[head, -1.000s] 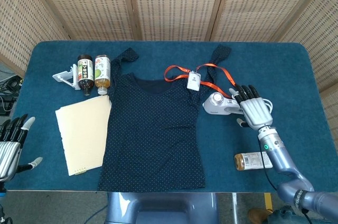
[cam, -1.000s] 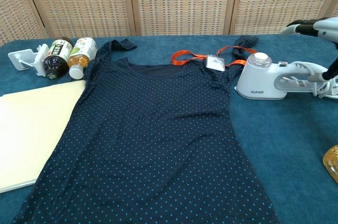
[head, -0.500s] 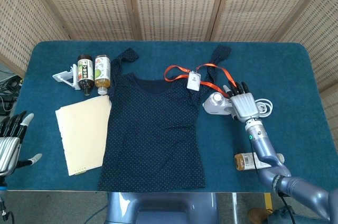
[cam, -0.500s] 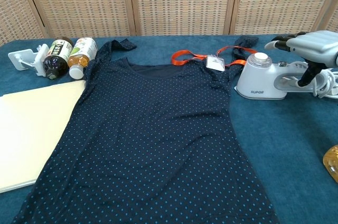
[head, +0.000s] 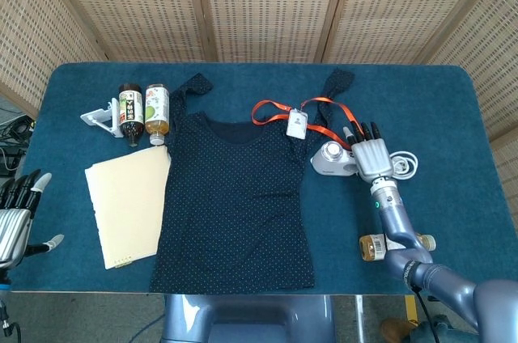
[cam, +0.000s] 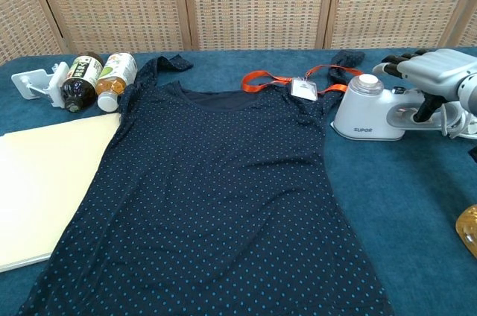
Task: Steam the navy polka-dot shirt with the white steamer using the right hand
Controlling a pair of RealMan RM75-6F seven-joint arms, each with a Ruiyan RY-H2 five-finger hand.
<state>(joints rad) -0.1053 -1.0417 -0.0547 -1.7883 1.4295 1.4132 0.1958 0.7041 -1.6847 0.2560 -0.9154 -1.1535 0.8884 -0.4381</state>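
Reaching over the white steamer (cam: pixel 380 116) at right of frame, the right hand (cam: pixel 432 70) hovers unclenched, grasping nothing; next it likely must clasp the handle.

Blue-covered table (head: pixel 453 100): polka-dot shirt (head: pixel 235 197) spread mid-table, cream folder (head: pixel 127 201) left, two bottles (head: pixel 144 108) far left, white steamer (head: pixel 336 158) right, orange lanyard (head: pixel 295 112), probably another bottle (head: pixel 387 246) near right.
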